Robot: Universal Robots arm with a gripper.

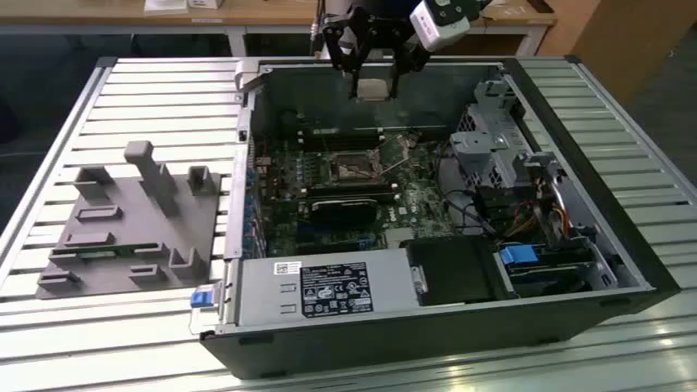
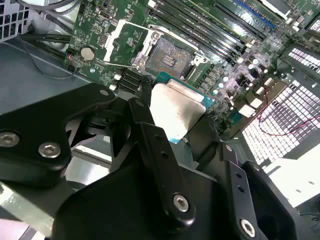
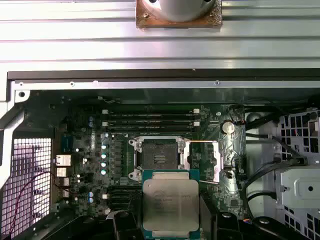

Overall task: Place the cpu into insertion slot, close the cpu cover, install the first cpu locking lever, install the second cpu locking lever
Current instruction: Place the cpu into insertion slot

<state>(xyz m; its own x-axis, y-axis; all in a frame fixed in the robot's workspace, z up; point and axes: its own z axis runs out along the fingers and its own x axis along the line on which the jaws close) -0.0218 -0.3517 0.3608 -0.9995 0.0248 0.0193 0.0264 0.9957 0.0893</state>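
Gripping the chip (image 3: pixel 171 202) tight in the gripper (image 1: pixel 371 88), up in the air. Down below the gripper and a bit ahead: the bare slot (image 3: pixel 159 157), cover (image 3: pixel 204 160) flipped open beside it. Yet to do: chip in, cover shut, both locks on.

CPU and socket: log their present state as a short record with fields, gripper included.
gripper: shut on the cpu, held above the open computer case
cpu: silvery metal top facing both wrist views, held up off the board, not seated
insertion slot: empty, dark centre exposed
cpu cover: swung open, lying beside the insertion slot
motherboard: green, mounted inside the computer case, around the insertion slot
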